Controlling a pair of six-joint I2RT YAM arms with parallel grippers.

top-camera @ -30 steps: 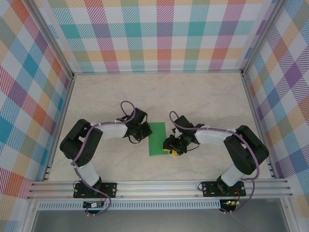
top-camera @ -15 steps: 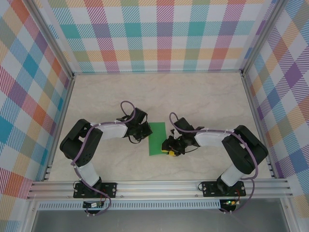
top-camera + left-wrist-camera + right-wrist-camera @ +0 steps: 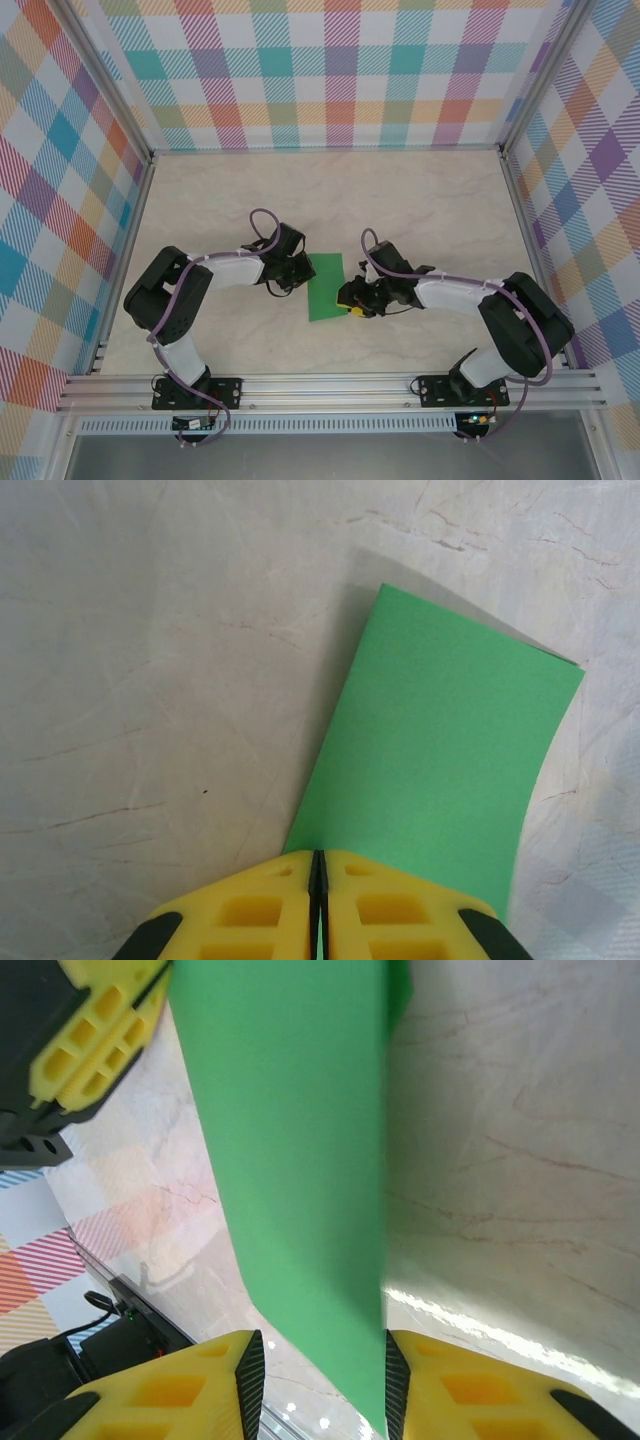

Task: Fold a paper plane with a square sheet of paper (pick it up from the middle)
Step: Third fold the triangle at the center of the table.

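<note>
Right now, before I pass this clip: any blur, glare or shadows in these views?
Left wrist: the green paper sheet is crisp, with a soft grey shadow beside its left edge. Right wrist: the sheet's edges are blurred, and a bright glare streak crosses the table near the right pincer. Top external: even light, sharp.

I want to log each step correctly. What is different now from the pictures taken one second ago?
The right arm stretched out: its elbow swung to the right and toward the near edge, while the right gripper remained at the right edge of the green paper, jaws apart. Nothing was newly taken or released. The left gripper stayed shut on the left edge, and the sheet did not move.
</note>
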